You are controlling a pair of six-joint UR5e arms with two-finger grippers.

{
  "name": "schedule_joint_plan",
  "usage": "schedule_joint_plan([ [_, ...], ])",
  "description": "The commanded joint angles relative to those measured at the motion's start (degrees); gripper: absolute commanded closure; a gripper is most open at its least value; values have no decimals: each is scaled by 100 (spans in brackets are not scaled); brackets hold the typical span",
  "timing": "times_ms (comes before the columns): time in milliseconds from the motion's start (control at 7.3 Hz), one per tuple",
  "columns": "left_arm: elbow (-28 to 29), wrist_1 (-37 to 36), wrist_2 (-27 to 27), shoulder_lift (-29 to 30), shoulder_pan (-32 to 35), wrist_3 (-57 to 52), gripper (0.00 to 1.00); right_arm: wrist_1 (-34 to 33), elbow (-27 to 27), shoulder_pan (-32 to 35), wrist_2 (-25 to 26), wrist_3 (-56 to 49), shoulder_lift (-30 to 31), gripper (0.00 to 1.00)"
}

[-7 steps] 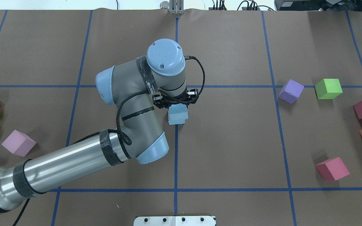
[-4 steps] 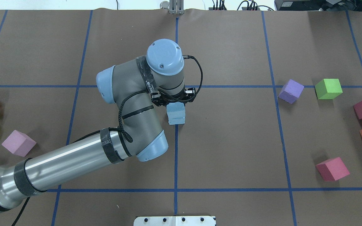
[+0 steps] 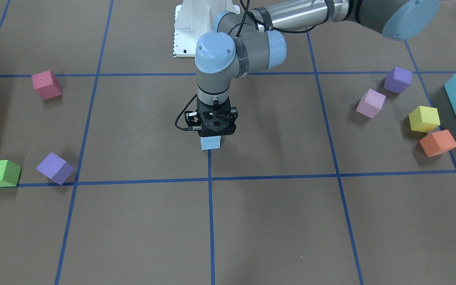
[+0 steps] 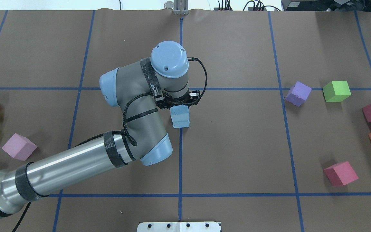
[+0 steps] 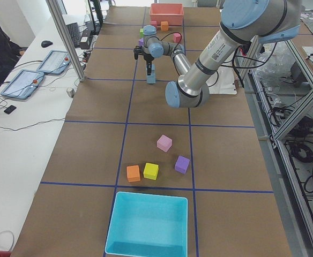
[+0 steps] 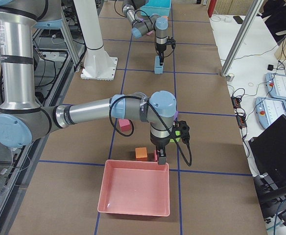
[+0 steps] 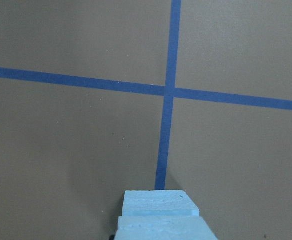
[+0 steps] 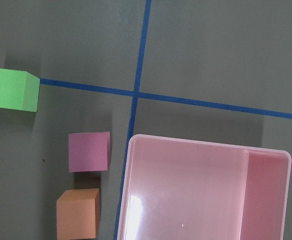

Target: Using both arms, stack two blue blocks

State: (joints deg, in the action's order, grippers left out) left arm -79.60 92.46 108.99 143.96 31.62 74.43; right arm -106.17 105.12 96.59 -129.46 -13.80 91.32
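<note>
Placing step: left gripper (image 3: 211,131) over upper blue block (image 4: 179,113), resting on lower blue block (image 4: 181,124), table centre. Still clamped. Next: release, lift straight.

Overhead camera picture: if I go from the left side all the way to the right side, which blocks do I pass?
pink cube → blue blocks → purple cube → green cube. I left out the blocks that overlap near both edges.
</note>
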Motion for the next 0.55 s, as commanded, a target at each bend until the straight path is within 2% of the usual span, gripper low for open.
schedule_joint_plan([
  [0, 23, 9, -1, -17, -7, 2, 36, 0, 0, 0, -1, 0, 0, 0],
  [274, 6, 0, 8, -17, -16, 2, 35, 0, -9, 0, -1, 9, 0, 0],
  [411, 6, 0, 8, -17, -16, 2, 15, -9, -9, 0, -1, 9, 0, 0],
])
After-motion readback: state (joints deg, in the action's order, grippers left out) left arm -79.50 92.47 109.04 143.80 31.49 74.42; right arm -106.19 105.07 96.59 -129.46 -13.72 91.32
